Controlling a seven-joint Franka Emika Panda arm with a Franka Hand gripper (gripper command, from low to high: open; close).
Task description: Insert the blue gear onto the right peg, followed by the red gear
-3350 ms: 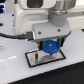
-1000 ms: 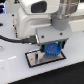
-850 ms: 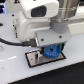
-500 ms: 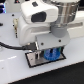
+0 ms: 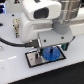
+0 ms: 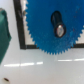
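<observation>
A: Now the arm sits further toward the exterior view's right than a second ago, and the blue gear (image 5: 50, 52) has gone with it. Earlier the blue disc lay near the middle of the dark base plate (image 5: 33, 61); at present it lies toward the plate's right half, under the gripper (image 5: 48, 48).

B: Gripper state?

A: Cannot tell. The exterior view shows the fingertips only blurred below the white wrist housing, and the wrist view shows none of them clearly. The gear moving along with the arm suggests it is being carried, but that is a judgement, not an observation.

B: Peg alignment?

A: The wrist view shows the blue gear (image 6: 54, 24) filling most of the picture, teeth sharp along its edge, with a dark slot at its centre and a pale grey shape inside that slot. That could be the peg top seen through the bore; too blurred to confirm. A dark green object (image 6: 4, 35) sits at one edge, unidentified.

B: Meaning for the task?

A: The sideways shift reads as the gear being brought over the right peg. If the bore is lined up, a straight descent comes next. Whether the gear is already seated cannot be told.

B: Red gear?

A: Not visible in either view. Second half untouched, by my judgement.
</observation>
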